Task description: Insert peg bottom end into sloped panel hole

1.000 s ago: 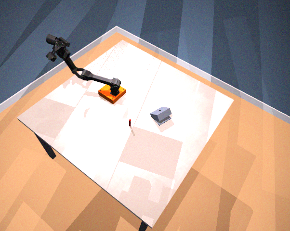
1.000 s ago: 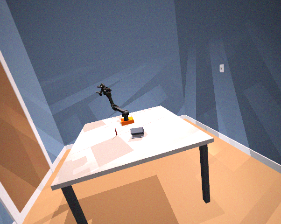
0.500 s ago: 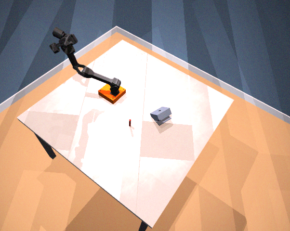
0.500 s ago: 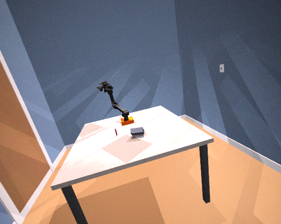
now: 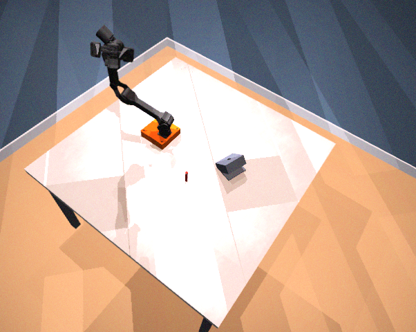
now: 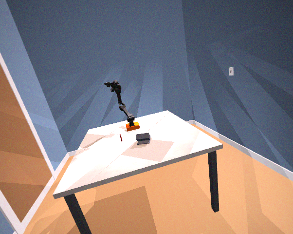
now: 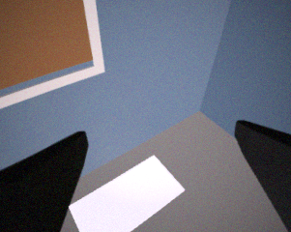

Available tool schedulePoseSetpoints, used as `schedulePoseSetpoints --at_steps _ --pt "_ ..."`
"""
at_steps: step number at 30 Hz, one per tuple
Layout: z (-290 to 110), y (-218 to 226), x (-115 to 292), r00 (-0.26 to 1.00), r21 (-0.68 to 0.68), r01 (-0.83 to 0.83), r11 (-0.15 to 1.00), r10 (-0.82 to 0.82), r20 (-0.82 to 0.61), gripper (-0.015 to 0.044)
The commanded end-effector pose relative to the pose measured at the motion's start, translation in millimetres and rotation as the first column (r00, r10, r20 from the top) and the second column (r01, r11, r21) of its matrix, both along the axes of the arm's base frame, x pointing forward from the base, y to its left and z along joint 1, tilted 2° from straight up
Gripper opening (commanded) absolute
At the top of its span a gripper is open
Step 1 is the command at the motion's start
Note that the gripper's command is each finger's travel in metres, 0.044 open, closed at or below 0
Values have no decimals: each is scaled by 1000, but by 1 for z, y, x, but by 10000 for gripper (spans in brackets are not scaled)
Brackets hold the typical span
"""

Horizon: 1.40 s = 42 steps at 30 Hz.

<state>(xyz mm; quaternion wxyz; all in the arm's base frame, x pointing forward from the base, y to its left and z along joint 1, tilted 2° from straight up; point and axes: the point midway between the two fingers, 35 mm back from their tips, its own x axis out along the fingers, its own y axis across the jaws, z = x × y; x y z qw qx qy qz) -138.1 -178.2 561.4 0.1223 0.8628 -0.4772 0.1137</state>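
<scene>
Arm (image 5: 140, 102) reared high; gripper (image 7: 160, 159) jaws wide, empty

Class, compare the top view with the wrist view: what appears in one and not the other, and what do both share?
Only the top view shows the small red peg standing on the white table, the grey sloped panel with its hole, and the orange robot base. Only the wrist view shows the brown white-framed wall panel and a grey ceiling with a white rectangle. Both show the open, empty black hand and blue walls.

One red peg (image 5: 186, 176), one grey sloped panel (image 5: 231, 164) with one hole (image 5: 229, 157), one table (image 5: 272, 142), one arm (image 5: 144, 105).
</scene>
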Motion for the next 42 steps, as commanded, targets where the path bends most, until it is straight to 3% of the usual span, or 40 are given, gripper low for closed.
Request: schedulePoseSetpoints --at_steps 1,10,14,19,30,42 --pt "6 11 22 995 -75 4 997 -11 -98 440" --pt "18 37 79 940 -260 -21 965 -70 -334 440" --pt "24 48 98 935 -311 -57 949 -58 -350 440" --pt "25 61 135 869 -396 -89 914 -123 -480 440" --pt "11 78 217 647 -524 -217 824 -280 -709 440" --pt "-25 82 297 348 -552 -415 723 -434 -831 440"
